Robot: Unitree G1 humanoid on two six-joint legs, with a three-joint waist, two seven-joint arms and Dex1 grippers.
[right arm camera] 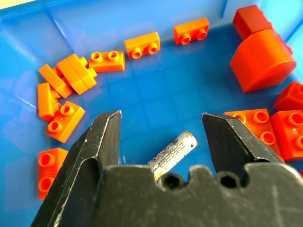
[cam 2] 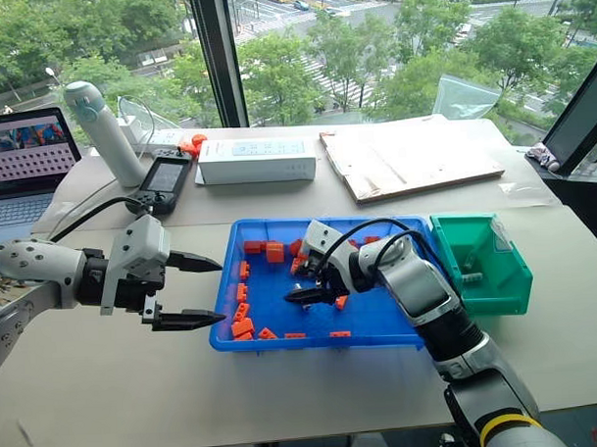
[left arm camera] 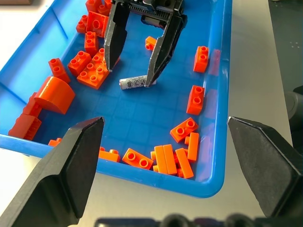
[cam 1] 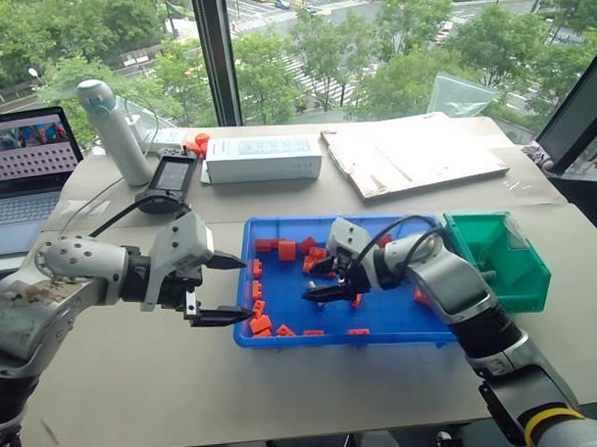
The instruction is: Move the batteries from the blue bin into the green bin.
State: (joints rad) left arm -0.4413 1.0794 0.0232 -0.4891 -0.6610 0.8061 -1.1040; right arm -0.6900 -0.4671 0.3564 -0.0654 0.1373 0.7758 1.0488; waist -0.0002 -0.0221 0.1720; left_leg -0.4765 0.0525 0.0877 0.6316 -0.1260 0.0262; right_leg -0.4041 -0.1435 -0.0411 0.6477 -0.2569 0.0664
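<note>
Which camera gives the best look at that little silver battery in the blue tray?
The left wrist view: the whole battery lies on the tray floor, between the right claw's open fingers. The right wrist view hides half; head views hide it.

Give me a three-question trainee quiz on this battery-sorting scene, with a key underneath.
1. True or false: the battery in the blue bin lies on the bin floor between the fingers of the right end effector.
2. Which best describes the left end effector? A: open, hovering at the blue bin's left edge. B: shut on an orange brick. C: inside the green bin.
3. Fill in: the green bin stands at the blue bin's ____ end, by the robot's own sides.

Key: 1 true; 2 A; 3 right.
</note>
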